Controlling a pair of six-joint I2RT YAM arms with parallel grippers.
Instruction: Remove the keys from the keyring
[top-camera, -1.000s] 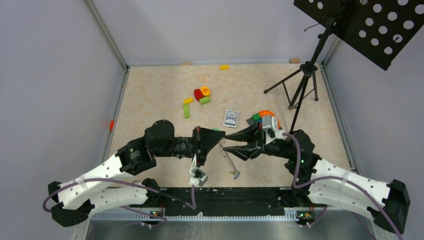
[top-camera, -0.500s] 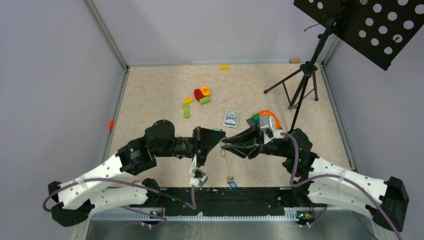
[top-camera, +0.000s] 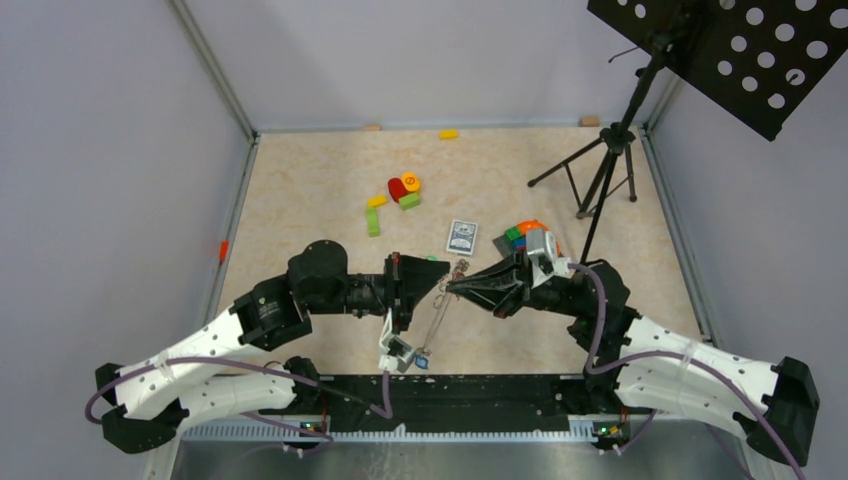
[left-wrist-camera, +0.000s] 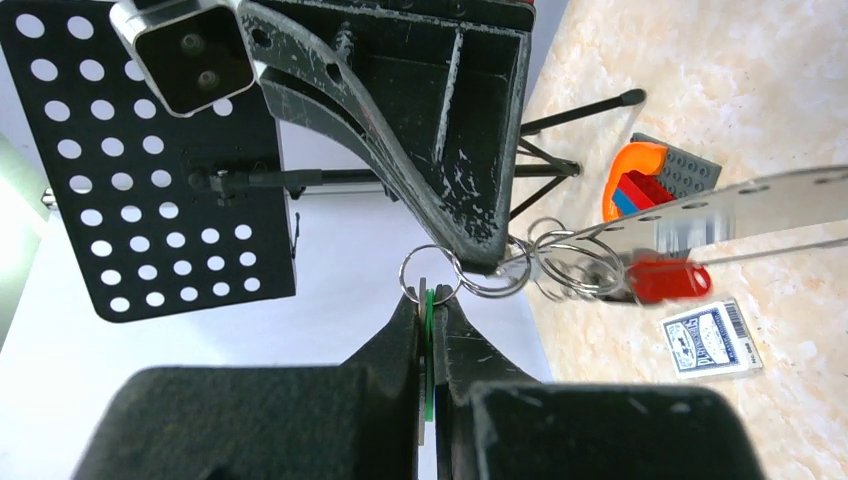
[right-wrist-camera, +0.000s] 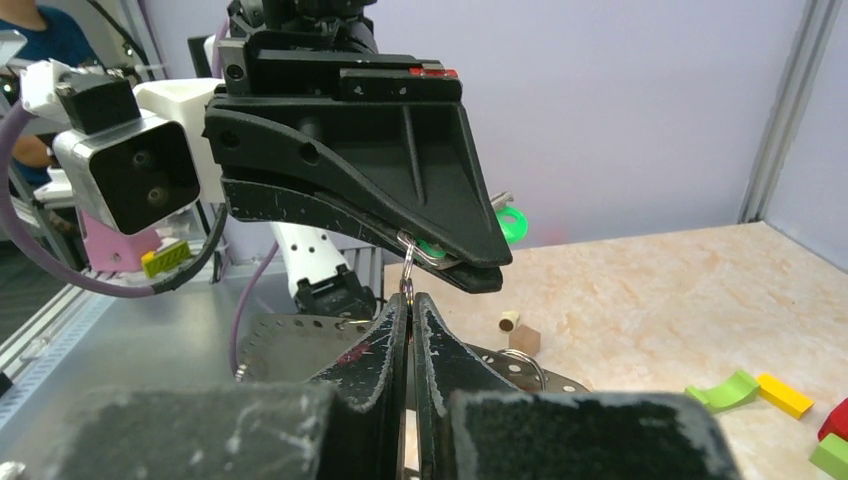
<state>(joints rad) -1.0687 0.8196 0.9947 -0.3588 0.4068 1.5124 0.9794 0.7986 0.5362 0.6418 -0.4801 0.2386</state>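
Left pincer (left-wrist-camera: 430, 303): fingers pressed together, pinching the green-tagged key (left-wrist-camera: 428, 350), a small metal key whose flat green plastic tag stands edge-on between the pads.

Right pincer (right-wrist-camera: 410, 298): fingers pressed together, nipping a split ring (right-wrist-camera: 408, 268) of thin round steel wire at the very tip.

Position: the two tips meet nose to nose, almost touching, raised above the pale marbled desk (top-camera: 300, 190).

Keyring (top-camera: 438, 318): a large flat grey metal plate with small holes along its edges. It hangs from the point where the tips meet and slants down beneath the left pincer. Whether its low end touches the desk cannot be told.

Keys: a red-tagged key (left-wrist-camera: 668, 280) with a bunch of small rings sits just beside the right pincer's tip. A blue-tagged key (top-camera: 424, 362) is at the plate's low end, under the left pincer near its wrist camera.

Playing-card box (top-camera: 462, 237): blue-backed card carton, flat on the desk just beyond both tips. Its print is too small to read.

Arch block (top-camera: 530, 226): orange plastic, behind the right pincer's wrist, among green and blue bricks.
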